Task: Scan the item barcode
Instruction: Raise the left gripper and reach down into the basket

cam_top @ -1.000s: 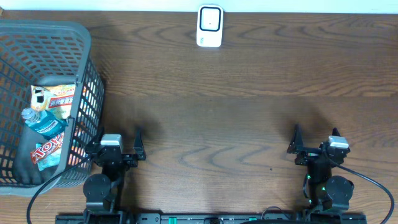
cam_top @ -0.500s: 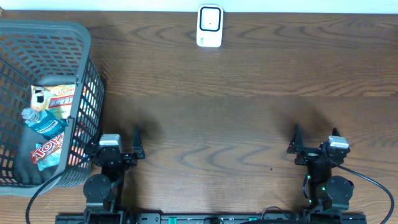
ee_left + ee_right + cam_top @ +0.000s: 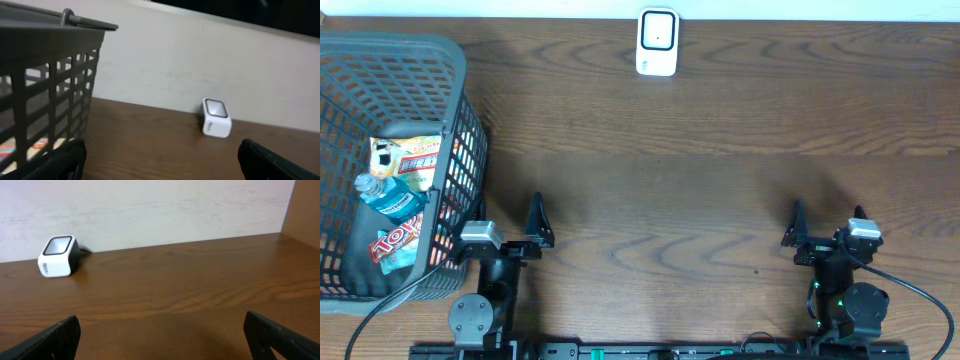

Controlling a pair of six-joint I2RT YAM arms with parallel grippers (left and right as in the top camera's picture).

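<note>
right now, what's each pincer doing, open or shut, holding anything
left pincer: open, holding nothing
right pincer: open, holding nothing

Left arm [image 3: 478, 300]: black housings, round joint casing at the base, silver-grey left camera block [image 3: 480, 234] at the wrist, black left cable [image 3: 370, 318] running off its side. Right arm [image 3: 848, 295]: same black build, grey right camera block [image 3: 866, 229], small green indicator lights [image 3: 840, 301] on the lower joint, black right cable [image 3: 920, 287]. Left gripper [image 3: 160, 165] and right gripper [image 3: 160, 340]: matte black fingers with angular, tapered tips.
</note>
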